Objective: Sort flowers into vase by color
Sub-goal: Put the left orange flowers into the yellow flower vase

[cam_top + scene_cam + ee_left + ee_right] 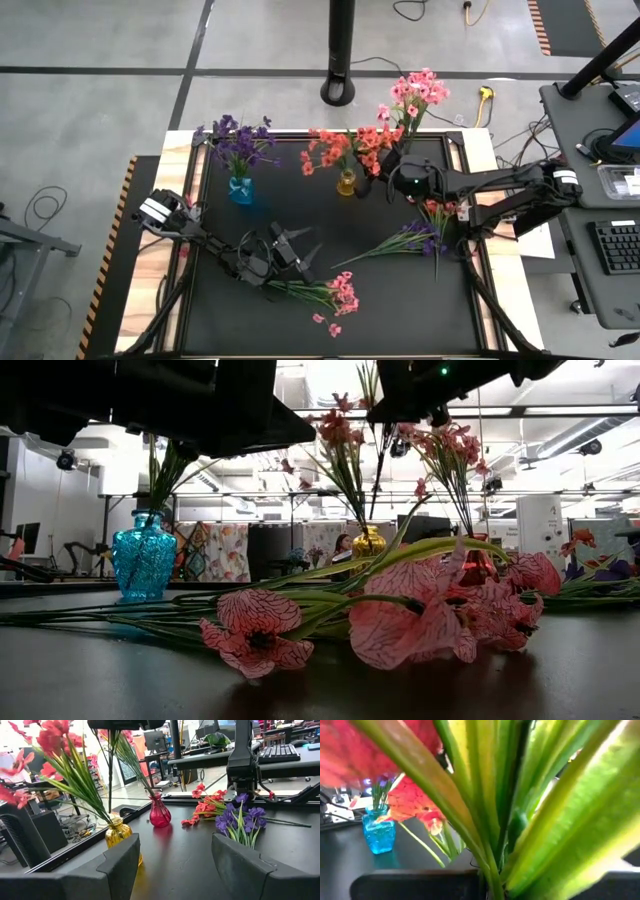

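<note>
Your left gripper (300, 252) hangs over the near middle of the black table (300, 200) with its fingers (120, 862) spread wide and nothing between them — the left wrist view shows the tabletop in the gap. Just beside it, toward the near edge, the pink spray (335, 292) lies flat on the table, stems pointing toward the gripper and blossoms away; the fingers do not touch it.

Your right gripper (392, 160) is up at the far side by the red vase (160, 813), pressed together on the stem of an orange-red flower going into the yellow vase. In the right wrist view the green leaves and stems (490, 820) fill almost everything and run down into the pinch at the finger line; the fingertips themselves are hidden behind the foliage.

The purple flowers (238, 140) stand in the blue vase (240, 190) at the far left. The orange-red flowers (345, 148) stand in the yellow vase (346, 183), between the blue vase and the red one. Two more sprays lie loose on the right side of the table under your right arm: a purple spray (415, 240) lying across, blossoms toward the right edge, and an orange-red spray (437, 212) just beside it — their heads close together, whether touching you cannot tell.
</note>
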